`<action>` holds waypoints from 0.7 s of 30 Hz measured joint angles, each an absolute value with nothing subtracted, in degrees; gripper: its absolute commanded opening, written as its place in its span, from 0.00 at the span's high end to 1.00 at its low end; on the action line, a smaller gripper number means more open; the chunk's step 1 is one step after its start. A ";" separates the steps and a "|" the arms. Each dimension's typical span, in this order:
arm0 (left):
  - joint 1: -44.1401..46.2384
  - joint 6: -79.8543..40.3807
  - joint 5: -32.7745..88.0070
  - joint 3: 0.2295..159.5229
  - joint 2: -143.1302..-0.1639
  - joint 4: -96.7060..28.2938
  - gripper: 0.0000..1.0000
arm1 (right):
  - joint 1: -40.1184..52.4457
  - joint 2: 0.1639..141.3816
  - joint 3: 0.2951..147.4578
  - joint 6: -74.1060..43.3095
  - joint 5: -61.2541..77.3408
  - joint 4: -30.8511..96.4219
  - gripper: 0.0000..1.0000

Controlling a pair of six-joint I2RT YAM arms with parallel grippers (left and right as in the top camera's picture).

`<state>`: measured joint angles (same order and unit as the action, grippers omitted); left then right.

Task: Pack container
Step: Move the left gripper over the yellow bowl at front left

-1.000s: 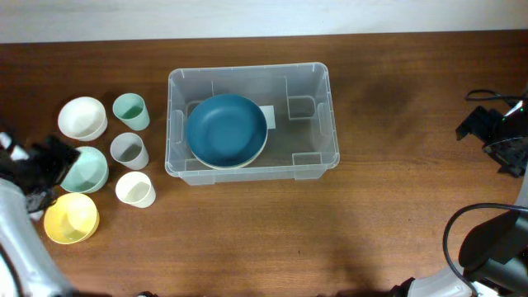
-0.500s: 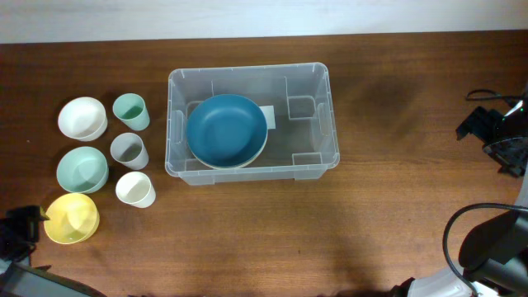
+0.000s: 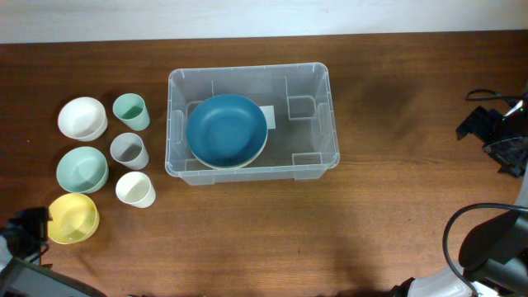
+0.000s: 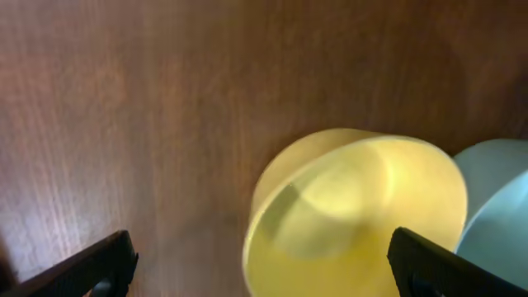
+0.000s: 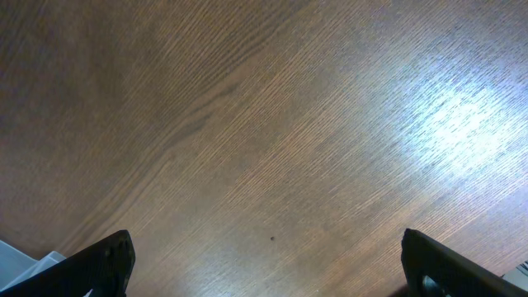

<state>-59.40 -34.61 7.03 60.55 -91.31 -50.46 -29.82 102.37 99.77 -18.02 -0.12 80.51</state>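
You see the wooden table (image 3: pixel 396 165), the container (image 3: pixel 327 99) at its centre holding a blue bowl (image 3: pixel 226 129), a yellow bowl (image 4: pixel 355 214) just ahead of your left gripper (image 4: pixel 262 268), fingers released, right gripper (image 5: pixel 264 264) likewise spread, grasping nothing.

I can read no writing, number or brand in any of my views. The one white label (image 3: pixel 269 115) sits on the base of the large clear rectangular plastic bin (image 3: pixel 247 70), half hidden by a round blue bowl (image 3: pixel 226 130), and its print is too small to read.
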 measured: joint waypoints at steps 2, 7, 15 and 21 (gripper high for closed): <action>-56.90 -34.76 5.02 60.55 -91.31 -50.04 0.01 | -29.82 102.37 99.77 -17.98 -0.10 80.53 0.01; -50.63 -35.81 2.33 60.55 -91.31 -49.23 0.01 | -29.82 102.37 99.77 -18.02 -0.12 80.53 0.01; -47.53 -37.39 -4.97 59.72 -91.31 -49.93 0.00 | -29.82 102.37 99.77 -18.00 -0.12 80.53 0.01; -47.53 -38.57 -6.57 56.27 -91.44 -48.66 0.00 | -29.82 102.37 99.77 -18.00 -0.12 80.53 0.01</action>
